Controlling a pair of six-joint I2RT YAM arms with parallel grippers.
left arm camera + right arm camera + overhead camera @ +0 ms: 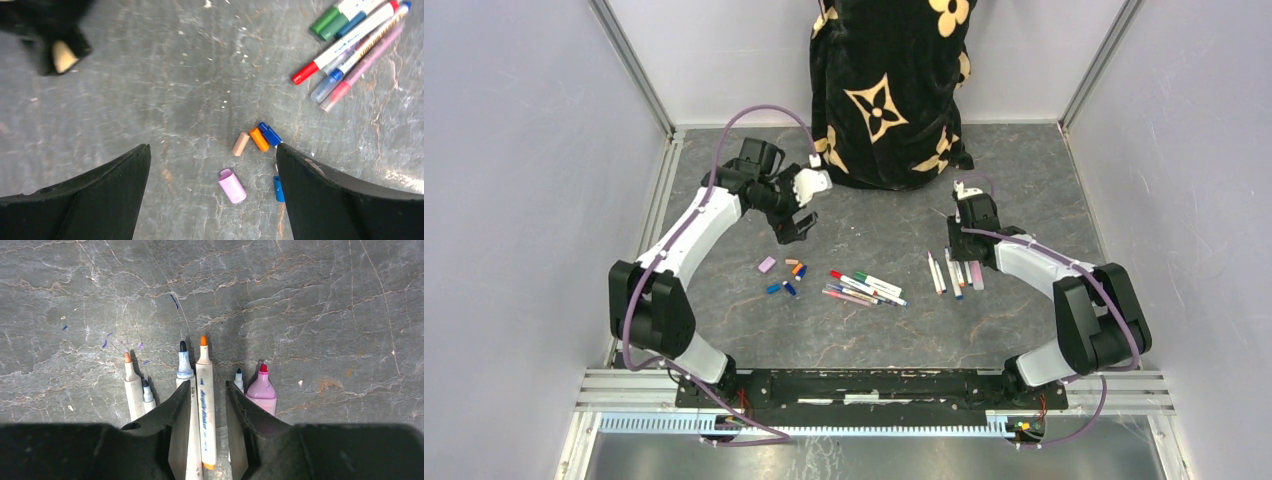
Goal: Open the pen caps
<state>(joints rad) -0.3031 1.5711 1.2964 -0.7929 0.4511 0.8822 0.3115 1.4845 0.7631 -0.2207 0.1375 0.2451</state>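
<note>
Grey marbled stone-look table [1024,170] is carrying the whole job, with a plush black bag [889,90] patterned in cream flowers slumping far beyond both arms. The task is looking roughly half done. Under the right gripper [207,387] a row of uncapped pens is lying parallel, nibs pointing away from the fingers: slim white barrels, a fat pink-barrelled pen [261,390] just outside its right finger, and an orange-tipped pen [205,410] running straight down the gap. Those fingers are standing narrowly parted with a sliver of space on each side of the barrel, so they are pinching nothing, though whether they are brushing it is hard to judge from so close. The left gripper [212,150] is hanging with its matte black fingers spread wide and empty. Ahead of it and to its right, a loose fan of capped pens [350,45] is waiting, perhaps six, with glossy red, green and blue caps on. Directly beneath it, nearer its right finger, the removed pen caps are lying scattered: a stubby pink cap [232,186], then orange [259,139], blue [270,134] and beige [240,143] ones touching.
</note>
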